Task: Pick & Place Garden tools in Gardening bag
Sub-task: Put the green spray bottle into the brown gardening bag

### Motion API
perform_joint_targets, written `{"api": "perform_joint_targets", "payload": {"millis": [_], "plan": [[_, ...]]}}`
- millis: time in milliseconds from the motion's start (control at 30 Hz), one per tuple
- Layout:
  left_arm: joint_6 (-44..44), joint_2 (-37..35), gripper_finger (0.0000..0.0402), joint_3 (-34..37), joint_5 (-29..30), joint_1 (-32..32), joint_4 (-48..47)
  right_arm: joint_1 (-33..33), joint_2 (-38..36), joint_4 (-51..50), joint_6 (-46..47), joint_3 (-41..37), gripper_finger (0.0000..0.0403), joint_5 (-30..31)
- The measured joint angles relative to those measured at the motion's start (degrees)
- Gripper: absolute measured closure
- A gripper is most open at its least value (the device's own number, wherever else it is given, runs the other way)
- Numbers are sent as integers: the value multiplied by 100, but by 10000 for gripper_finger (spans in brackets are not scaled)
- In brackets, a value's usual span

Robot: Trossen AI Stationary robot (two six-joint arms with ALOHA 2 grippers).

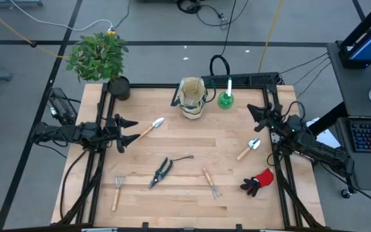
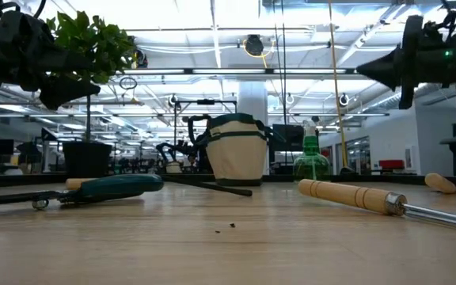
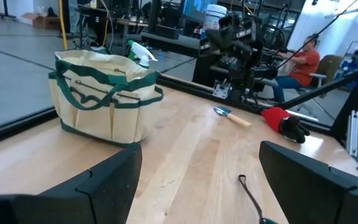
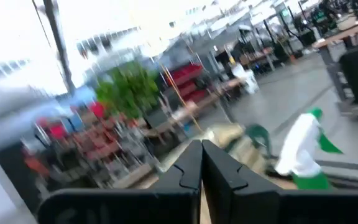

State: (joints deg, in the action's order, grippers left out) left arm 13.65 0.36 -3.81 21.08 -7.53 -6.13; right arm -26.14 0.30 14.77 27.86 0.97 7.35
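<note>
The beige gardening bag point(image 1: 192, 98) with green trim stands upright at the table's far middle, and a green sprayer point(image 1: 225, 96) stands just to its right. Lying flat on the wood are two trowels point(image 1: 152, 126) point(image 1: 250, 148), dark shears point(image 1: 163, 171), two small rakes point(image 1: 116, 192) point(image 1: 211, 183) and a red-and-black glove point(image 1: 258, 182). My left gripper point(image 1: 131, 129) hovers open at the left edge, level, pointing at the near trowel's handle. My right gripper point(image 1: 253, 111) is shut and empty at the right edge, above the table. The left wrist view faces the bag point(image 3: 101, 96).
A leafy plant point(image 1: 98, 55) in a black pot point(image 1: 118, 87) stands at the far left corner. A black cable loop point(image 1: 219, 64) sits behind the bag. Bare wood point(image 1: 198, 142) lies between the tools in the middle of the table.
</note>
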Motion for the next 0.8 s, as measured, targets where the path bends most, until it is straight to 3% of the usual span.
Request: {"api": "perform_joint_targets", "payload": {"millis": [300, 467, 800], "plan": [[73, 0, 69, 0, -4, 0, 0, 1, 27, 254, -1042, 0, 403, 60], [170, 0, 68, 0, -7, 0, 0, -4, 44, 260, -1118, 0, 403, 638], [-245, 0, 68, 0, -9, -2, -2, -1, 44, 366, -865, 0, 403, 605]]}}
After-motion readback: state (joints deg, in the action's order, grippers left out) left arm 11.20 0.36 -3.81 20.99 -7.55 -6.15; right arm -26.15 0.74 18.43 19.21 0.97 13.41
